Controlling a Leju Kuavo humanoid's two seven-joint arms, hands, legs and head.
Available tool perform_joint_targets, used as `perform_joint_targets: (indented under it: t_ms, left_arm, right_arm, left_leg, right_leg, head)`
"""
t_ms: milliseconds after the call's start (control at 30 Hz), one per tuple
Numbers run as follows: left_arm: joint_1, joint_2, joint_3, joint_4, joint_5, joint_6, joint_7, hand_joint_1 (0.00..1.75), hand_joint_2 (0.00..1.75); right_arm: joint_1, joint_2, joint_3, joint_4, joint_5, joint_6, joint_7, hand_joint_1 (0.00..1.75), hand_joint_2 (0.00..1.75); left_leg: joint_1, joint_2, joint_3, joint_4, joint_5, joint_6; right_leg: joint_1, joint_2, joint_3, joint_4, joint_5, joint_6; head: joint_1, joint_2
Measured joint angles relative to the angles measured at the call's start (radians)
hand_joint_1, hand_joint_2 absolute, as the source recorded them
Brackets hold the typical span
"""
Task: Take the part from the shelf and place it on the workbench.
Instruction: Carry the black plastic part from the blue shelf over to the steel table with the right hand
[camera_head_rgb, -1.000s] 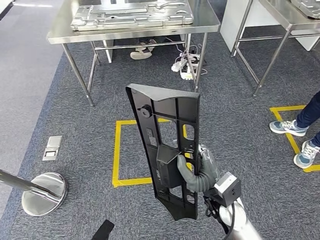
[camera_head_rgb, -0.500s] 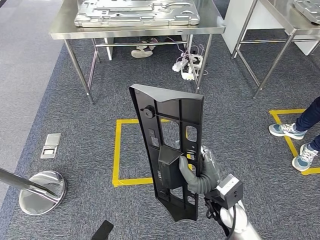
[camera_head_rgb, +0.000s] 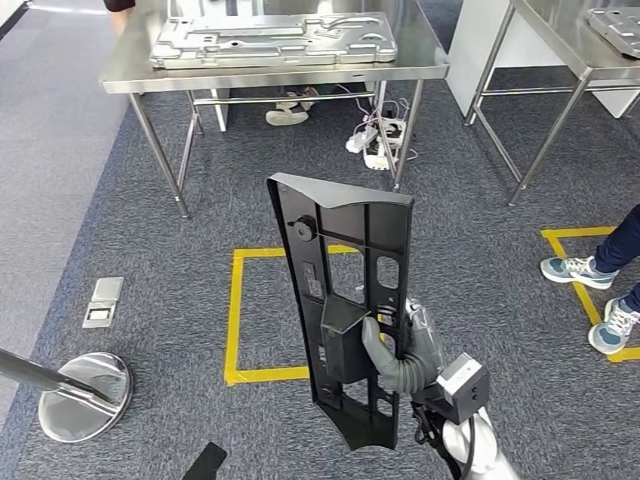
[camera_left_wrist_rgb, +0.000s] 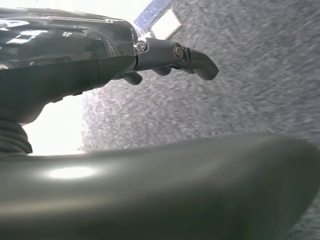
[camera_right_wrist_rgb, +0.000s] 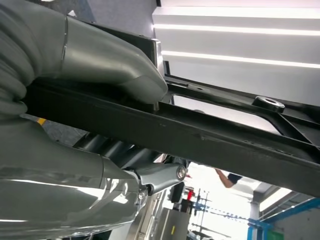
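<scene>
One part in right hand

1. The right arm comes in from the lower right of the head view, with the forearm raised and a small camera box at the wrist.
2. The right robot hand grips a black part at its lower half and holds it upright; the thumb lies across the front and the other fingers go behind.
3. The left robot hand hangs above the carpet, with its fingers slightly curled and holding nothing.
</scene>
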Motion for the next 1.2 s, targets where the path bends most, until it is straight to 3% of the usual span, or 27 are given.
perform_joint_targets:
  t_ms: [67, 167, 233, 300, 367, 400, 433, 467, 533, 567, 633, 700, 767, 800, 867, 900, 933, 967, 1033, 1067, 1100, 1200]
  left_arm:
    - [-0.002, 0.001, 0.0, 0.0, 0.0, 0.001, 0.0, 0.0, 1.75]
    - [-0.005, 0.002, 0.0, 0.0, 0.0, 0.002, 0.0, 0.0, 1.75]
    - [-0.008, 0.002, 0.0, 0.0, 0.0, 0.002, 0.0, 0.0, 1.75]
    - [-0.01, 0.002, 0.0, 0.0, 0.0, 0.002, 0.003, 0.0, 1.75]
    - [-0.007, 0.002, 0.0, 0.0, 0.0, 0.002, 0.004, 0.0, 1.75]
    - [-0.005, 0.002, 0.0, 0.0, 0.0, 0.002, 0.004, 0.0, 1.75]
    - [-0.003, 0.002, 0.0, 0.0, 0.0, 0.002, 0.004, 0.0, 1.75]
    - [-0.002, 0.002, 0.0, 0.0, 0.0, 0.002, 0.004, 0.0, 1.75]
    - [-0.001, 0.003, 0.0, 0.0, 0.0, 0.002, 0.004, 0.0, 1.75]
    - [0.001, 0.004, 0.001, 0.0, 0.0, 0.002, 0.004, 0.0, 1.75]
    - [0.003, 0.005, 0.002, 0.0, 0.0, 0.002, 0.005, 0.0, 1.75]
    - [-0.001, 0.005, 0.002, 0.0, 0.0, 0.003, 0.005, 0.0, 1.75]
    - [-0.007, 0.005, 0.002, 0.0, 0.0, 0.005, 0.004, 0.0, 1.75]
    - [-0.009, 0.004, 0.002, 0.0, 0.0, 0.006, 0.004, 0.0, 1.75]
    - [-0.006, 0.002, 0.002, 0.0, 0.001, 0.006, 0.004, 0.0, 1.75]
    - [-0.003, 0.002, 0.002, 0.0, 0.001, 0.006, 0.004, 0.0, 1.75]
    - [-0.001, 0.001, 0.002, 0.0, 0.001, 0.006, 0.004, 0.0, 1.75]
    - [0.0, 0.001, 0.002, 0.0, 0.001, 0.006, 0.004, 0.0, 1.75]
    - [0.0, 0.0, 0.002, 0.001, 0.001, 0.006, 0.004, 0.0, 1.75]
    - [0.0, 0.0, 0.002, 0.001, 0.001, 0.006, 0.004, 0.0, 1.75]
    - [-0.001, 0.0, 0.002, 0.001, 0.001, 0.006, 0.005, 0.0, 1.75]
    - [-0.003, -0.001, 0.002, 0.001, 0.001, 0.007, 0.005, 0.0, 1.75]
  right_arm:
    - [0.002, 0.001, 0.0, 0.001, 0.0, 0.0, 0.0, 1.75, 1.75]
    - [0.005, 0.001, -0.002, 0.001, 0.0, 0.0, 0.0, 1.75, 1.75]
    - [0.004, 0.002, -0.002, 0.0, 0.0, 0.0, 0.0, 1.75, 1.75]
    - [0.002, 0.003, -0.003, -0.001, 0.0, 0.0, 0.0, 1.75, 1.75]
    - [0.002, 0.004, -0.003, -0.001, 0.0, 0.0, 0.0, 1.75, 1.75]
    - [0.002, 0.004, -0.003, -0.001, 0.0, 0.0, 0.0, 1.75, 1.75]
    - [0.003, 0.004, -0.003, -0.001, 0.0, 0.0, 0.0, 1.75, 1.75]
    - [0.003, 0.004, -0.003, -0.001, 0.0, 0.0, 0.0, 1.75, 1.75]
    - [0.002, 0.006, -0.003, 0.0, 0.0, 0.0, 0.0, 1.75, 1.75]
    - [0.002, 0.006, -0.004, 0.001, 0.0, 0.0, 0.0, 1.75, 1.75]
    - [0.001, 0.007, -0.004, 0.003, 0.0, 0.0, -0.001, 1.75, 1.75]
    - [0.001, 0.007, -0.004, 0.002, 0.0, 0.0, -0.001, 1.75, 1.75]
    - [-0.003, 0.006, -0.004, 0.001, 0.0, 0.0, -0.001, 1.75, 1.75]
    - [-0.004, 0.006, -0.005, 0.001, 0.0, 0.0, -0.001, 1.75, 1.75]
    - [-0.003, 0.005, -0.005, 0.001, 0.0, 0.0, -0.001, 1.75, 1.75]
    - [-0.001, 0.005, -0.005, 0.001, 0.0, 0.0, -0.001, 1.75, 1.75]
    - [0.0, 0.005, -0.005, 0.002, 0.0, 0.0, -0.001, 1.75, 1.75]
    - [0.0, 0.004, -0.005, 0.002, 0.0, 0.0, -0.001, 1.75, 1.75]
    - [0.001, 0.004, -0.005, 0.003, 0.0, 0.0, -0.001, 1.75, 1.75]
    - [0.0, 0.004, -0.005, 0.005, 0.0, 0.0, -0.001, 1.75, 1.75]
    - [0.001, 0.003, -0.005, 0.006, 0.0, 0.0, -0.001, 1.75, 1.75]
    - [0.002, 0.004, -0.006, 0.007, 0.0, 0.0, -0.001, 1.75, 1.75]
  left_leg:
    - [0.003, -0.002, 0.005, 0.022, -0.027, -0.02]
    - [0.001, -0.003, 0.01, 0.029, -0.044, -0.03]
    - [0.003, -0.002, 0.0, 0.057, -0.056, -0.036]
    - [0.003, 0.0, -0.064, 0.164, -0.087, -0.039]
    - [0.002, 0.001, -0.165, 0.298, -0.107, -0.037]
    - [0.0, 0.001, -0.202, 0.331, -0.094, -0.033]
    - [-0.004, 0.001, -0.223, 0.326, -0.059, -0.026]
    - [-0.009, 0.001, -0.227, 0.284, -0.005, -0.016]
    - [-0.024, -0.001, -0.214, 0.19, 0.091, 0.011]
    - [-0.032, -0.001, -0.208, 0.162, 0.117, 0.022]
    - [-0.044, -0.001, -0.202, 0.153, 0.123, 0.036]
    - [-0.043, -0.001, -0.172, 0.119, 0.111, 0.046]
    - [-0.035, -0.001, -0.116, 0.053, 0.08, 0.051]
    - [-0.032, -0.001, -0.091, 0.028, 0.063, 0.051]
    - [-0.03, -0.002, -0.062, 0.016, 0.042, 0.049]
    - [-0.03, -0.003, -0.048, 0.016, 0.031, 0.048]
    - [-0.03, -0.003, -0.034, 0.016, 0.02, 0.046]
    - [-0.03, -0.004, -0.017, 0.016, 0.008, 0.043]
    - [-0.03, -0.004, 0.014, 0.017, -0.016, 0.032]
    - [-0.031, -0.004, 0.022, 0.018, -0.026, 0.026]
    - [-0.031, -0.003, 0.026, 0.019, -0.034, 0.018]
    - [-0.029, -0.002, 0.029, 0.027, -0.044, 0.003]
  right_leg:
    - [-0.002, 0.004, 0.03, -0.073, 0.023, -0.001]
    - [0.0, 0.007, 0.035, -0.069, -0.004, -0.033]
    - [-0.001, 0.006, 0.047, -0.068, -0.017, -0.045]
    - [-0.001, 0.003, 0.064, -0.069, -0.032, -0.053]
    - [0.001, 0.002, 0.084, -0.069, -0.052, -0.058]
    - [0.003, 0.003, 0.097, -0.069, -0.063, -0.059]
    - [0.005, 0.005, 0.112, -0.07, -0.075, -0.06]
    - [0.007, 0.006, 0.131, -0.071, -0.088, -0.059]
    - [0.009, 0.008, 0.165, -0.079, -0.113, -0.055]
    - [0.008, 0.01, 0.178, -0.085, -0.12, -0.05]
    - [0.004, 0.011, 0.193, -0.102, -0.121, -0.035]
    - [0.001, 0.011, 0.193, -0.087, -0.094, -0.018]
    - [0.004, 0.009, 0.145, -0.001, -0.065, -0.01]
    - [0.006, 0.008, 0.106, 0.053, -0.071, -0.011]
    - [0.008, 0.008, 0.029, 0.131, -0.119, -0.014]
    - [0.009, 0.008, 0.003, 0.142, -0.141, -0.012]
    - [0.009, 0.007, -0.013, 0.128, -0.143, -0.01]
    - [0.009, 0.007, -0.017, 0.09, -0.117, -0.008]
    - [0.01, 0.005, -0.009, -0.016, -0.015, -0.011]
    - [0.013, 0.004, -0.005, -0.056, 0.021, -0.017]
    - [0.016, 0.002, -0.006, -0.075, 0.042, -0.026]
    - [0.02, 0.001, -0.006, -0.078, 0.043, -0.054]
  head:
    - [0.003, 0.0]
    - [0.005, 0.0]
    - [0.004, 0.0]
    - [0.003, 0.0]
    - [0.003, 0.0]
    - [0.003, 0.0]
    - [0.003, 0.0]
    - [0.003, 0.0]
    - [0.004, 0.0]
    - [0.003, 0.0]
    - [0.001, 0.0]
    - [-0.001, 0.0]
    - [0.0, 0.0]
    - [0.0, 0.0]
    - [0.001, 0.0]
    - [0.001, 0.0]
    - [0.001, 0.0]
    - [0.001, 0.0]
    - [0.001, 0.0]
    - [0.001, 0.0]
    - [0.001, 0.0]
    - [0.001, 0.0]
